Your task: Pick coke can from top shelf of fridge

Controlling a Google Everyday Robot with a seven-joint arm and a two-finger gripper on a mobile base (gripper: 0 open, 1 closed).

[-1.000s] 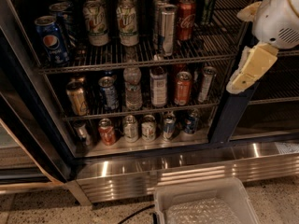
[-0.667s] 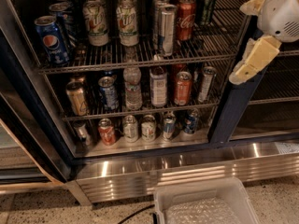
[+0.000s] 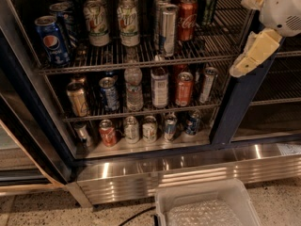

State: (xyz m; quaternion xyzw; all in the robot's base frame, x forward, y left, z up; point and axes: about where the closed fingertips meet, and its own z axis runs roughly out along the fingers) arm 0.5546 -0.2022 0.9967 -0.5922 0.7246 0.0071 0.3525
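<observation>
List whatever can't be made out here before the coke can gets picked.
- Gripper, camera view, upper right before the fridge frame: wrist runs off the right edge.
- Back cans on the top shelf: cut by the upper edge, lost in shadow.
- Coke can: left edge behind a slim silver can.
- Plastic bin: cut by the bottom edge.

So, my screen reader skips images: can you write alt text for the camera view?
A red aluminium coke can stands on the silvery wire top shelf of a dark-blue-framed fridge; the robot's cream gripper hangs open at upper right.
</observation>
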